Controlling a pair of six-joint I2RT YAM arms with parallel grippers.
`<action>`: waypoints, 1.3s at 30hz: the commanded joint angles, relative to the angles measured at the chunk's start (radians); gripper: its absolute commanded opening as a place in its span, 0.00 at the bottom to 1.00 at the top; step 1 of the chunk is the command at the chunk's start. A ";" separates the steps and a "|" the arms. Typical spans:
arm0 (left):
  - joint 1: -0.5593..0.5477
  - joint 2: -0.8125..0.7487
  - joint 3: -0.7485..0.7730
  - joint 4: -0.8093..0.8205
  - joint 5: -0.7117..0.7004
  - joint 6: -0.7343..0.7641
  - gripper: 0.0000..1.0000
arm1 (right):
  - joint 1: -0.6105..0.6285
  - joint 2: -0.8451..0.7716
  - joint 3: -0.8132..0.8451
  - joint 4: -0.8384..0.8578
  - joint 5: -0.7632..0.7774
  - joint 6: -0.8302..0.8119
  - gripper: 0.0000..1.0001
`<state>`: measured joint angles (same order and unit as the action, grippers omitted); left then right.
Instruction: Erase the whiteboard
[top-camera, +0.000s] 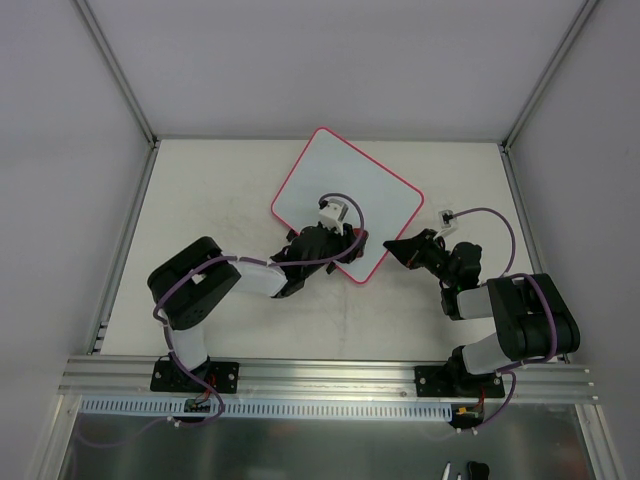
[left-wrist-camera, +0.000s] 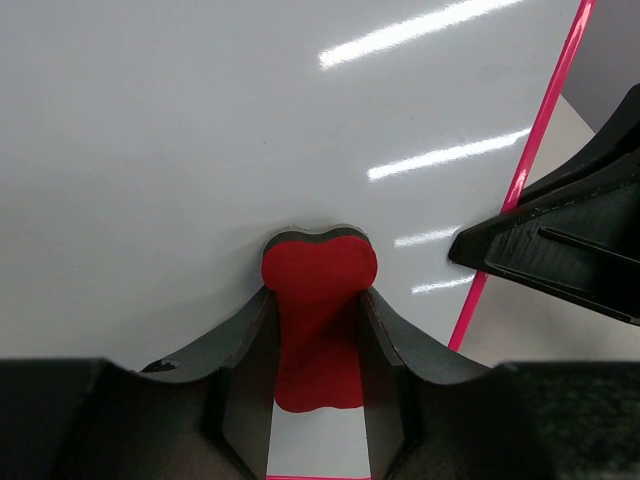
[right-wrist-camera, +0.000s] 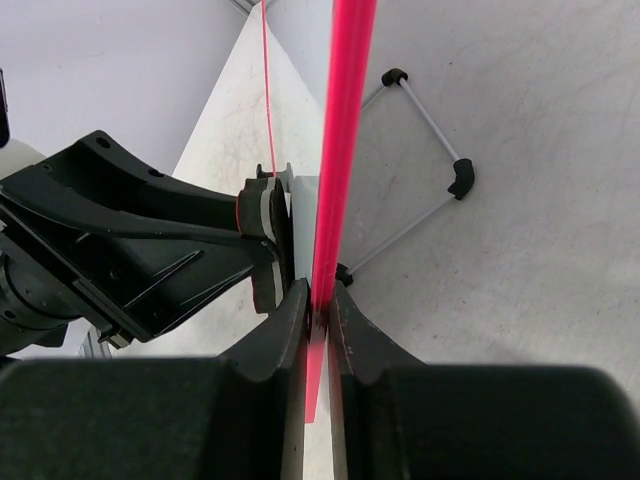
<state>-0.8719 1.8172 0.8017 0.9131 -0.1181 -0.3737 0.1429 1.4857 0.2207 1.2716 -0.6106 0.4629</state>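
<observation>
The whiteboard (top-camera: 350, 180) lies turned at an angle on the table, white with a pink-red rim, and no writing shows on it. My left gripper (top-camera: 345, 240) is shut on the red bone-shaped eraser (left-wrist-camera: 318, 300), which rests against the board's surface (left-wrist-camera: 200, 120) near its near corner. My right gripper (top-camera: 393, 246) is shut on the board's right rim (right-wrist-camera: 345, 120), seen edge-on between its fingers (right-wrist-camera: 290, 310). The right gripper also shows in the left wrist view (left-wrist-camera: 560, 250). The left gripper (right-wrist-camera: 150, 250) and the eraser's edge (right-wrist-camera: 262, 235) show in the right wrist view.
A thin wire frame with black corner pieces (right-wrist-camera: 425, 170) sits under the board's far side. The pale table (top-camera: 220, 200) is walled on three sides. An aluminium rail (top-camera: 330, 375) runs along the near edge by the arm bases.
</observation>
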 joint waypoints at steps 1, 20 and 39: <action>0.026 0.039 -0.042 -0.148 -0.069 -0.008 0.16 | 0.027 -0.018 0.031 0.258 -0.049 -0.049 0.00; 0.226 0.050 -0.119 -0.112 0.044 -0.051 0.17 | 0.027 -0.016 0.032 0.258 -0.049 -0.049 0.00; 0.013 0.077 -0.141 -0.074 0.000 -0.175 0.16 | 0.029 -0.018 0.032 0.258 -0.051 -0.047 0.00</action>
<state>-0.8516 1.8088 0.6933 0.9886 -0.1394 -0.4824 0.1482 1.4857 0.2211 1.2739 -0.6048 0.4610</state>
